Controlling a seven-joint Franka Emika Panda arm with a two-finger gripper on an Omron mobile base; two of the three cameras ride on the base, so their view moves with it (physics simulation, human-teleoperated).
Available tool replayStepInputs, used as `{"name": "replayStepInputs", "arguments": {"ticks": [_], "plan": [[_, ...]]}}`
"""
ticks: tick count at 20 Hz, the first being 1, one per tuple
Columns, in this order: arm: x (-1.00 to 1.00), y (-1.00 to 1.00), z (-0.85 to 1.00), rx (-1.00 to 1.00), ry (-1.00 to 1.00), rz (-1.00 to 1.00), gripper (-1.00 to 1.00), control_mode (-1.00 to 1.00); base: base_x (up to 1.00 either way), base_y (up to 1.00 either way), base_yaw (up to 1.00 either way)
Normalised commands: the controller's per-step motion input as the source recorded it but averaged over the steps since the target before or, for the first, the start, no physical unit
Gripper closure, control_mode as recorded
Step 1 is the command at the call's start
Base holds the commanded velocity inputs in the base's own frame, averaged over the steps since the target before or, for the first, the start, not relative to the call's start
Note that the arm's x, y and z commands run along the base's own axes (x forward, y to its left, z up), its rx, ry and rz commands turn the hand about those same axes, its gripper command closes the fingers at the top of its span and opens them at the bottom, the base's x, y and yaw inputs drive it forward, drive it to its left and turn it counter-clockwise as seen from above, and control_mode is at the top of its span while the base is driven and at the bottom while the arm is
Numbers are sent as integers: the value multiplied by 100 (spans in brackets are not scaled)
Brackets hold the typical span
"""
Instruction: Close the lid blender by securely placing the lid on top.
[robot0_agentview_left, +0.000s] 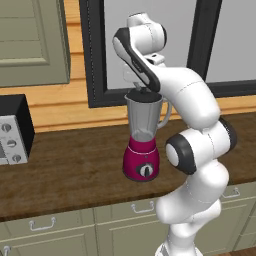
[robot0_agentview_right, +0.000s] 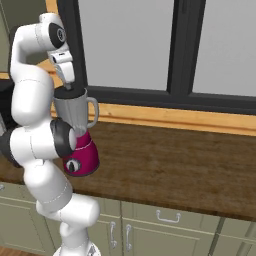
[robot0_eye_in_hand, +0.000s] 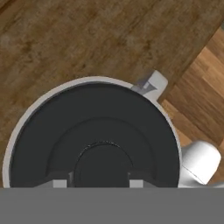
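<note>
The blender (robot0_agentview_left: 144, 145) stands on the wooden counter: a magenta base with a dial under a tall clear grey jar with a side handle. From the other side, the blender (robot0_agentview_right: 79, 132) is partly behind my arm. The lid (robot0_eye_in_hand: 96, 127), a dark round disc with a raised centre knob, lies inside the jar's rim and covers its mouth. It shows as a dark edge on the jar top, lid (robot0_agentview_left: 143, 93) and lid (robot0_agentview_right: 70, 93). My gripper (robot0_eye_in_hand: 98, 183) points straight down, its fingertips (robot0_eye_in_hand: 59, 183) pressed against the two sides of the knob. Gripper (robot0_agentview_left: 142, 88) and gripper (robot0_agentview_right: 70, 86) sit right above the jar.
A black-and-silver box appliance (robot0_agentview_left: 12, 131) with knobs stands at the counter's left end. A dark-framed window (robot0_agentview_right: 175, 50) runs along the wall behind the blender. Wooden counter (robot0_agentview_right: 170, 165) stretches to the blender's right. Cabinet drawers (robot0_agentview_left: 45, 225) lie below the front edge.
</note>
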Motion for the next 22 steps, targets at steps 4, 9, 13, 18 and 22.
{"name": "replayStepInputs", "arguments": {"ticks": [4, 9, 13, 18, 22], "plan": [[-1, 0, 9, 2, -7, 0, -100, -100, 0, 0, 0], [-37, 0, 12, 8, -20, 0, -100, -100, 0, 0, 0], [-97, -40, -1, 15, -37, 0, -100, -100, 0, 0, 0], [-100, -98, -50, 11, -35, 0, -100, -100, 0, 0, 0], [-100, -100, -90, 0, -20, 0, -100, -100, 0, 0, 0]]}}
